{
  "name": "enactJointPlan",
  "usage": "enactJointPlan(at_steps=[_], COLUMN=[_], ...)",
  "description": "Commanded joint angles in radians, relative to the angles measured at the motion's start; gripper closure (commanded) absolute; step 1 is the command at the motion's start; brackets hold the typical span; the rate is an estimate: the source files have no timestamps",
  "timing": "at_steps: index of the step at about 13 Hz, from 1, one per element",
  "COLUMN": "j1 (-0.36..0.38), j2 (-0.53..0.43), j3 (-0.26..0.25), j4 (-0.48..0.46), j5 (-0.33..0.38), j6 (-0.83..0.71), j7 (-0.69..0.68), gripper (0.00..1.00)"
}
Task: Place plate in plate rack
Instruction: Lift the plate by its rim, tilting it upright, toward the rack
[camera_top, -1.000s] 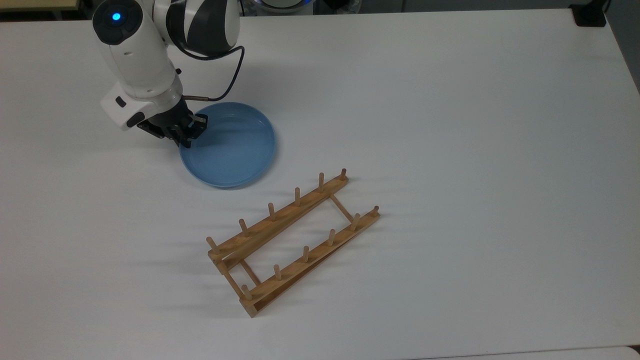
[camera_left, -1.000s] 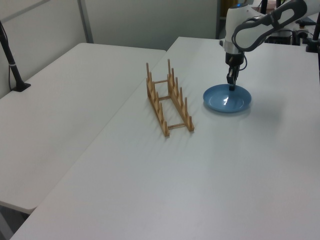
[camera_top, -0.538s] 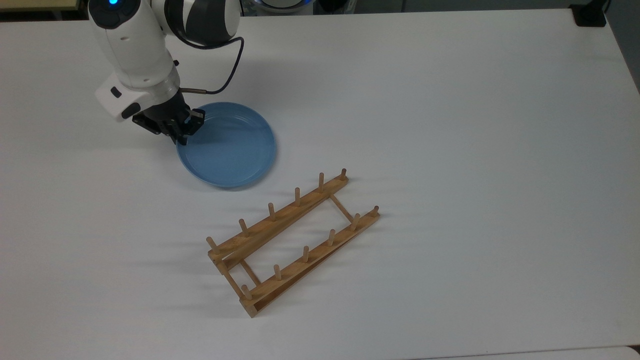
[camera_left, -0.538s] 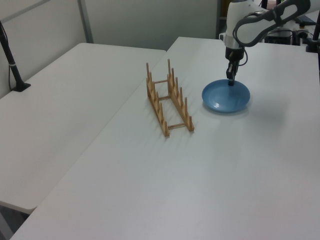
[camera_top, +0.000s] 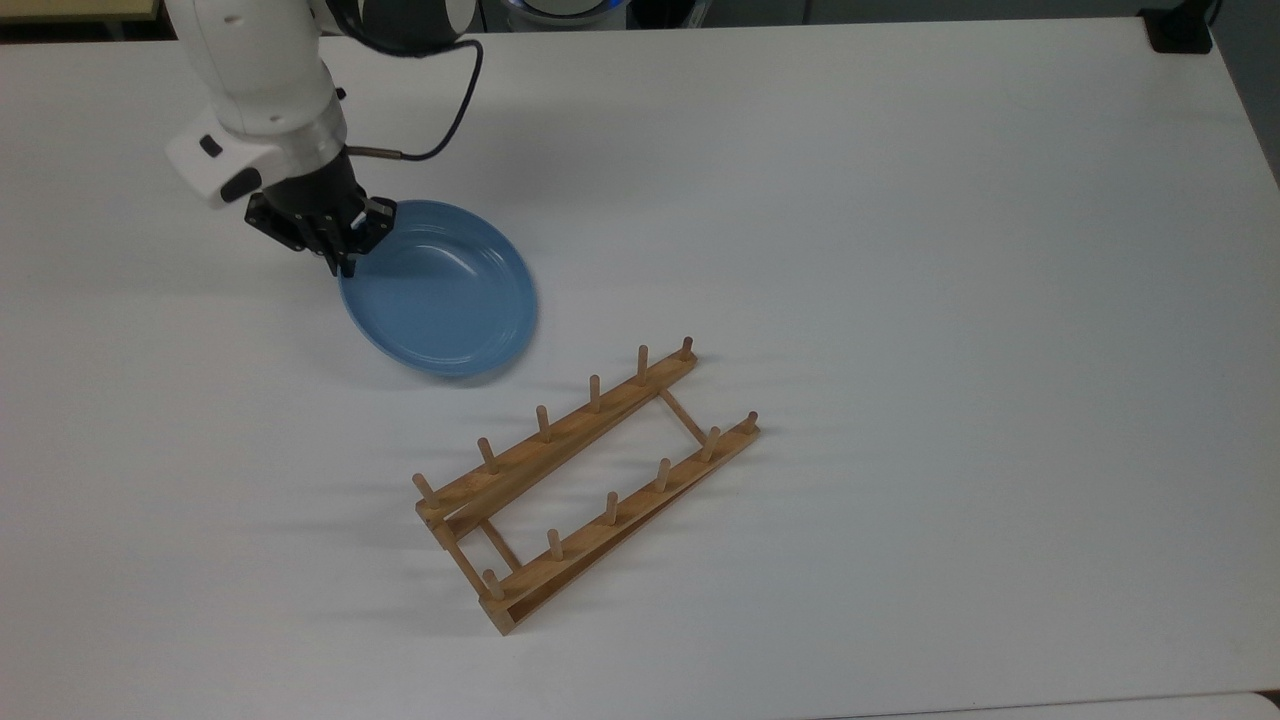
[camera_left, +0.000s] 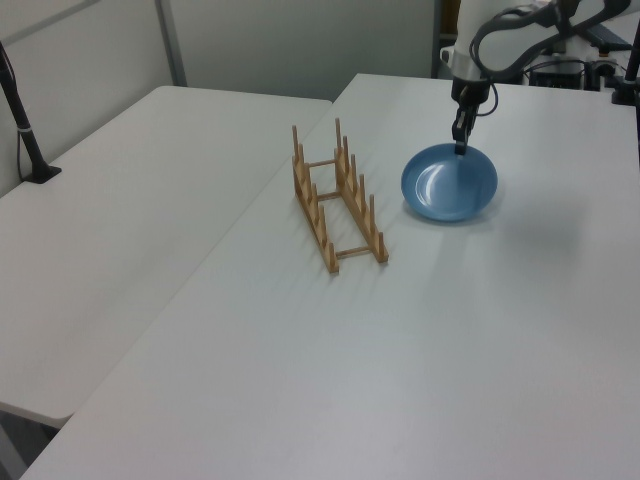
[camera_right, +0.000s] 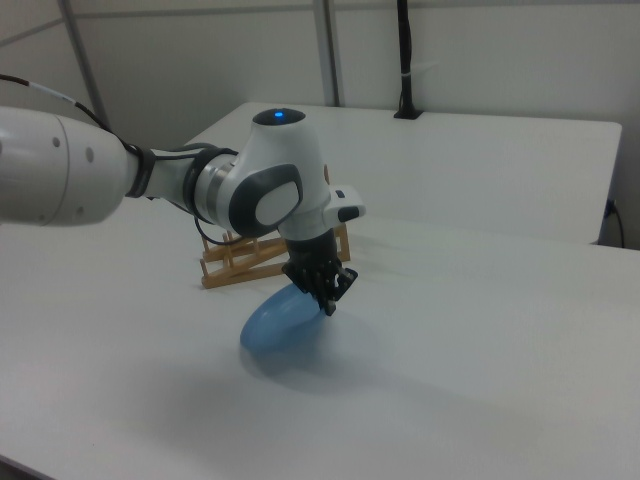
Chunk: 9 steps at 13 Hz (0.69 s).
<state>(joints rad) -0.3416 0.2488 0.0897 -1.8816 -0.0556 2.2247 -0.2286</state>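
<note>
My black two-finger claw (camera_top: 343, 252) is pinched shut on the rim of the round, plain light-blue plate (camera_top: 440, 295), which hangs tilted, its gripped edge raised off the white table (camera_top: 900, 250). So the pickup looks done; the carry and the slotting remain. The long light-brown wooden plate rack (camera_top: 585, 480) with upright pegs stands empty, near the plate toward the top view's lower right. Bare tabletop lies between them, and the table edges are well away.
</note>
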Motion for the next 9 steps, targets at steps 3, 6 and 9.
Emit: enactJointPlan(at_steps=[3, 6, 9], j1=[0.001, 0.016, 0.103], j2=[-0.046, -0.13, -0.19], j3=[-0.002, 0.005, 0.008], j4=[0.006, 0.041, 0.102], j5=[0.016, 0.019, -0.001], j6=[-0.03, -0.057, -0.053], j7=[0.005, 0.002, 0.014], gripper=[1.0, 1.0, 1.0])
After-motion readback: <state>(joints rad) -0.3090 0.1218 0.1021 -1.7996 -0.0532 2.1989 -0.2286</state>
